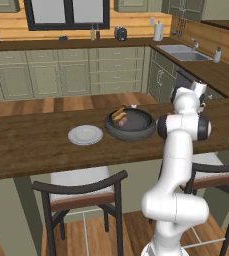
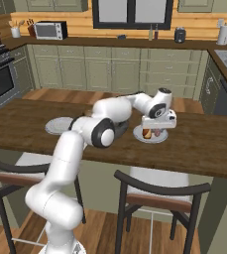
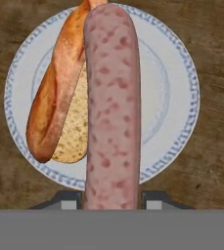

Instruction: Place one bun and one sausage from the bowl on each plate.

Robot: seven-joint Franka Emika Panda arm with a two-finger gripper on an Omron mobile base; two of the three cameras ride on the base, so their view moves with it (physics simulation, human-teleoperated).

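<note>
- Hand view: gripper [image 3: 111, 197] is clamped on a pink sausage [image 3: 112, 107], held over a pale plate [image 3: 174, 97] w/ a bun [image 3: 59, 97] lying on it.
- Right base view: this plate [image 2: 160, 139] sits right of the arm, under the hand.
- Left base view: dark bowl [image 1: 131, 125] holds one more bun [image 1: 118, 115] and sausage [image 1: 123, 121]; second plate [image 1: 85, 135] just left of it.

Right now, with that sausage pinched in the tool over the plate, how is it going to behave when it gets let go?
The sausage is a smooth round cylinder, so it may roll once released. It stays straight in the tool, which suggests it is stiff, not floppy. The bun lying on the plate and the plate's raised rim would probably stop it rolling off.
</note>
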